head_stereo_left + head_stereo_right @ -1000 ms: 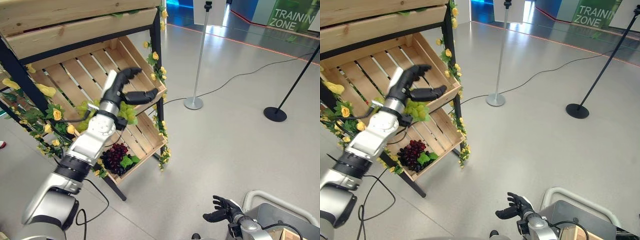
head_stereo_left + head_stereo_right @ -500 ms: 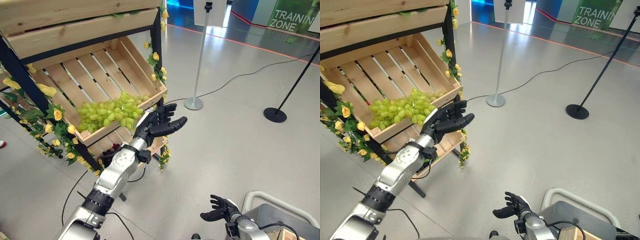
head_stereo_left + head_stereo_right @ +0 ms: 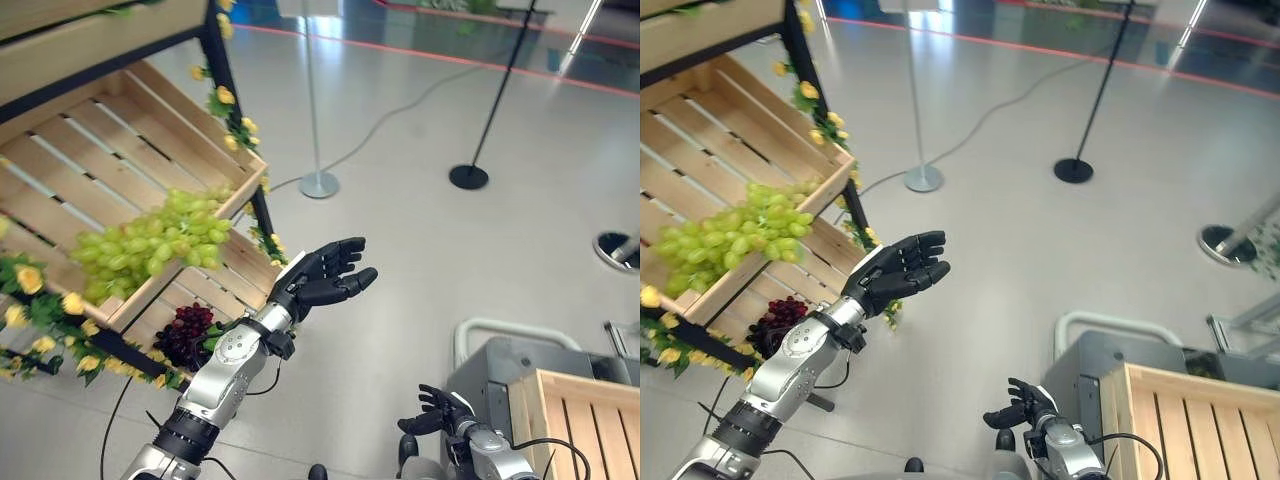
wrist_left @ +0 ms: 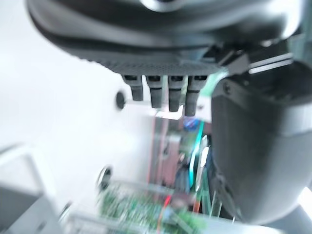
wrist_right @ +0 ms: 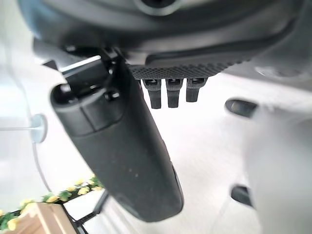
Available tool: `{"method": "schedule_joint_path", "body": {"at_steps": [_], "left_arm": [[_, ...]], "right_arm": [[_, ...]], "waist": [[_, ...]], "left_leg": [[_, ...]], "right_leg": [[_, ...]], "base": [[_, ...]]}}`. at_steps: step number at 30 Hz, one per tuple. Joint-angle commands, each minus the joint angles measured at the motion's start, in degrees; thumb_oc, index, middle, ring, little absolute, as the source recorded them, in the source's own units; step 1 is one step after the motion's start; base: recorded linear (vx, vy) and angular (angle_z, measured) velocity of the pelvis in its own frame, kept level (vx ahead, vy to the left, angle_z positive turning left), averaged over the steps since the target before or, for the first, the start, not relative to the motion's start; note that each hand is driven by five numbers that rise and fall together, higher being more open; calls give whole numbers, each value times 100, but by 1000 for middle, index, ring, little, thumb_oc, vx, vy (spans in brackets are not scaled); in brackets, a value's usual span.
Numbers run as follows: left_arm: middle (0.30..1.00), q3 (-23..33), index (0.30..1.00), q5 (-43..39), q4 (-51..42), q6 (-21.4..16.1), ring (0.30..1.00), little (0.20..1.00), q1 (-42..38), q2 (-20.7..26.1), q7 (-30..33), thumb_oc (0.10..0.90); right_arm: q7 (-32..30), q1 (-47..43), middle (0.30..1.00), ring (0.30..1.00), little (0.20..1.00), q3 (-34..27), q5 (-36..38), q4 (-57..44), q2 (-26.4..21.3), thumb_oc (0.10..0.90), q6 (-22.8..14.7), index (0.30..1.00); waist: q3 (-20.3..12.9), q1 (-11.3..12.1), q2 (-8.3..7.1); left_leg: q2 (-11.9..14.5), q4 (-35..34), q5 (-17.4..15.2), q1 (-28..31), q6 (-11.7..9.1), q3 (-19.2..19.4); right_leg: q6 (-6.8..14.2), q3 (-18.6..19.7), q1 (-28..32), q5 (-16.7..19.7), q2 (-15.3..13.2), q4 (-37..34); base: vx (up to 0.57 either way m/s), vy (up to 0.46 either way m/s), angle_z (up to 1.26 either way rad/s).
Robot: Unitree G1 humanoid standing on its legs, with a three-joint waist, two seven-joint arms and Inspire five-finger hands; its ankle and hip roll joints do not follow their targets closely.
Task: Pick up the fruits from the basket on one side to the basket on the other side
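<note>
While the green grapes lie in the slatted crate, the left hand reaches out open-fingered and empty; the right hand hangs low, fingers relaxed.

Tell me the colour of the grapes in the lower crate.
Dark purple grapes with green leaves, seen best in the left eye view.

Looking like an exhibition hall: glossy grey floor, black and silver barrier stanchions, flower-trimmed slatted wooden display crates.
</note>
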Motion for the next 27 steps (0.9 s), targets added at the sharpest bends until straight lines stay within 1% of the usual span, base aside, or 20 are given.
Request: {"method": "schedule_joint_path", "body": {"at_steps": [1,2,3,5,6,8,9,10,11,12,13,14,15,16,17,18,19,21,24,27], "left_arm": [[900,307,900,-181,-288,-790,900,900,-207,-175,-298,800],[900,230,900,-63,-201,-796,900,900,-131,-198,-305,800],[900,122,900,-102,-29,-785,900,900,-77,-210,-307,800],[900,29,900,105,302,-977,900,900,0,-227,-227,800],[900,-12,900,-32,600,-960,900,900,92,-267,-303,800],[900,-90,900,140,1057,-1165,900,900,296,-370,-347,800],[900,-129,900,174,1324,-1192,900,900,387,-419,-338,800],[900,-180,900,121,1705,-1210,900,900,501,-522,-354,800],[900,-185,900,143,1764,-1139,900,900,527,-545,-309,800],[900,-242,900,365,2245,-1339,900,900,622,-649,-275,800],[900,-283,900,544,2600,-1410,900,900,667,-730,-216,800],[900,-324,900,538,2983,-1367,900,900,688,-837,-169,800],[900,-334,900,737,3433,-1404,900,900,698,-976,-70,800],[900,-335,900,796,3506,-1364,900,900,694,-1000,-46,800],[900,-309,900,976,4159,-1415,900,900,677,-1158,39,800],[900,-261,900,987,4583,-1390,900,900,648,-1277,64,800],[900,-245,900,941,4771,-1321,900,900,630,-1331,111,800],[900,-127,900,1038,5510,-1406,900,900,629,-1504,146,800],[900,-66,900,1145,5908,-1390,900,900,645,-1558,286,800],[900,-93,900,1640,6292,-1248,900,900,698,-1588,500,800]], "right_arm": [[127,-343,900,900,900,68,-119,162,-59,800,-573,900],[149,-385,900,900,900,117,-184,266,-47,800,-570,900],[123,-423,900,900,900,163,-158,277,-65,800,-514,900],[93,-446,900,900,900,187,-99,262,-83,800,-519,900],[101,-445,900,900,900,190,-97,282,-82,800,-580,900],[111,-394,900,900,900,125,32,298,-45,800,-585,900],[111,-362,900,900,900,69,197,333,-13,800,-561,900],[74,-324,900,900,900,-25,408,494,58,800,-596,900],[39,-317,900,900,900,-51,500,539,76,800,-601,900],[20,-302,900,900,900,-159,588,792,162,800,-732,900],[-8,-311,900,900,900,-236,621,1007,227,800,-811,900],[-40,-335,900,900,900,-287,659,1232,285,800,-888,900],[-68,-371,900,900,900,-329,684,1482,344,800,-945,900],[-74,-381,900,900,900,-338,681,1526,352,800,-950,900],[-112,-439,900,900,900,-381,580,1770,411,800,-973,900],[-162,-481,900,900,900,-355,515,1880,451,800,-962,900],[-188,-503,900,900,900,-332,488,1949,469,800,-981,900],[-219,-531,900,900,900,-292,228,2107,540,800,-1071,900],[-170,-535,900,900,900,-238,234,2174,583,800,-1199,900],[-219,-525,900,900,900,-212,502,2155,659,800,-1345,900]], "waist": [[-373,259,-98],[-430,344,-152],[-447,348,-188],[-466,342,-219],[-482,332,-223],[-499,293,-226],[-499,264,-225],[-500,225,-225],[-502,216,-224],[-507,184,-225],[-512,165,-222],[-519,140,-222],[-527,112,-220],[-526,109,-217],[-538,67,-208],[-553,41,-204],[-557,30,-202],[-596,-4,-195],[-616,-31,-198],[-621,-76,-214]], "left_leg": [[-149,136,-204,-194,-175,-393],[-121,129,-197,-238,-235,-316],[-100,136,-185,-264,-281,-302],[-70,106,-184,-244,-343,-276],[-41,79,-182,-220,-372,-235],[-1,75,-201,-193,-397,-170],[9,77,-210,-173,-402,-144],[9,80,-219,-139,-404,-125],[9,80,-222,-130,-404,-122],[5,83,-249,-98,-394,-120],[5,84,-264,-80,-387,-106],[6,86,-272,-66,-382,-84],[10,81,-286,-41,-374,-59],[11,78,-290,-34,-372,-54],[12,78,-300,-14,-366,-22],[8,77,-307,-1,-357,-4],[8,75,-313,12,-352,4],[6,63,-333,53,-345,34],[-3,63,-348,75,-334,41],[-12,86,-386,114,-320,60]], "right_leg": [[-177,-227,785,-58,323,-807],[-182,-315,987,-61,332,-1207],[-206,-229,1057,-32,422,-1444],[-224,-230,1150,19,453,-1678],[-241,-235,1184,33,465,-1748],[-263,-220,1195,12,488,-1755],[-272,-204,1199,6,503,-1750],[-288,-159,1205,4,536,-1745],[-292,-149,1207,3,544,-1745],[-313,-106,1216,-21,571,-1739],[-321,-81,1217,-26,585,-1737],[-328,-47,1214,-25,599,-1738],[-342,-14,1215,-29,615,-1741],[-345,-7,1217,-32,619,-1742],[-351,49,1209,-34,638,-1738],[-357,88,1206,-34,649,-1741],[-363,102,1209,-36,655,-1745],[-366,132,1229,-39,654,-1770],[-361,172,1233,-38,652,-1772],[-349,228,1241,-40,640,-1751]], "base": [[-7,-151,-39],[-29,-171,-35],[-27,-151,-31],[0,-89,-25],[7,-60,-13],[2,-41,-12],[22,-39,-11],[29,-35,-4],[48,-35,-2],[48,-28,-1],[53,-27,-1],[49,-20,-2],[36,-12,-4],[44,-9,-8],[43,-4,-13],[50,-5,-15],[38,-2,-13],[53,3,-15],[38,-3,-11],[21,-10,-1]]}}
